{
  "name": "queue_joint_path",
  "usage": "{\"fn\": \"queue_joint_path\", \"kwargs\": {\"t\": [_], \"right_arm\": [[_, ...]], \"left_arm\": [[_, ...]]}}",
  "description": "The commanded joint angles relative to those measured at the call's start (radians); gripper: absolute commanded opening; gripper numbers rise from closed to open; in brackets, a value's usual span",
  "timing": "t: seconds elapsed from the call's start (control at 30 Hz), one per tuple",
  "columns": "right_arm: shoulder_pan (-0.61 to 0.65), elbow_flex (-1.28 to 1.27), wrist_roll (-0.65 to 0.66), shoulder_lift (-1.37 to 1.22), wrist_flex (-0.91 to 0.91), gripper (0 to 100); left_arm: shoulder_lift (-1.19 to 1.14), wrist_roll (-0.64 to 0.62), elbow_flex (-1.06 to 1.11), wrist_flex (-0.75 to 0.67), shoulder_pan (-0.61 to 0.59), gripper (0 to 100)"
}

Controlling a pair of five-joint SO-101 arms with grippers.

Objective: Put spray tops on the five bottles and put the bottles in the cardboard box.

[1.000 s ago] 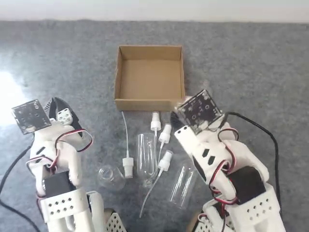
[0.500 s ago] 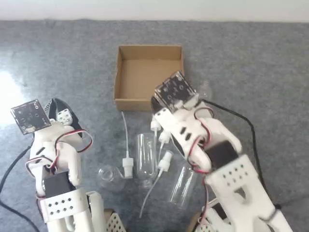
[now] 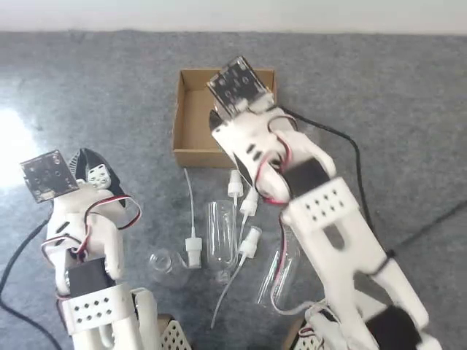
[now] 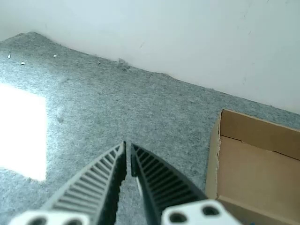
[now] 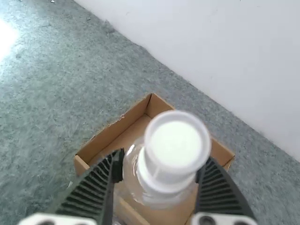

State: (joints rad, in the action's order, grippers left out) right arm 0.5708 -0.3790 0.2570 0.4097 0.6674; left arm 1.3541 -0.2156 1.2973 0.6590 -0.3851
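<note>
I see a grey felt-like table cover (image 3: 408, 109), a white wall (image 3: 233, 13) along twelve o'clock, and a bright patch (image 3: 9, 127) at nine o'clock, possibly sunlight.

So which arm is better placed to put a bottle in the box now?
The right. The right pincer holds a white-topped bottle above the cardboard box; the left pincer is shut, empty, away from it.

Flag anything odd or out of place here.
Nothing damaged or spilled. Uncapped bottles lie on their sides among loose spray tops, tubes splayed, which fits unfinished work. The right gripper holds a capped bottle over the cardboard box.
</note>
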Motion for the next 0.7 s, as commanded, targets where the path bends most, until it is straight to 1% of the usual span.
{"fn": "queue_joint_path", "kwargs": {"t": [0.0, 0.27, 0.67], "right_arm": [[0.001, 0.169, -0.006, -0.107, -0.025, 12.2], [0.001, 0.354, -0.008, -0.329, -0.025, 12.5], [0.001, 0.566, -0.003, -0.549, -0.025, 12.6]], "left_arm": [[-0.005, -0.008, -0.01, -0.028, -0.003, 2], [-0.005, -0.008, -0.012, -0.028, -0.003, 2], [-0.005, -0.008, -0.013, -0.028, -0.003, 2]]}}
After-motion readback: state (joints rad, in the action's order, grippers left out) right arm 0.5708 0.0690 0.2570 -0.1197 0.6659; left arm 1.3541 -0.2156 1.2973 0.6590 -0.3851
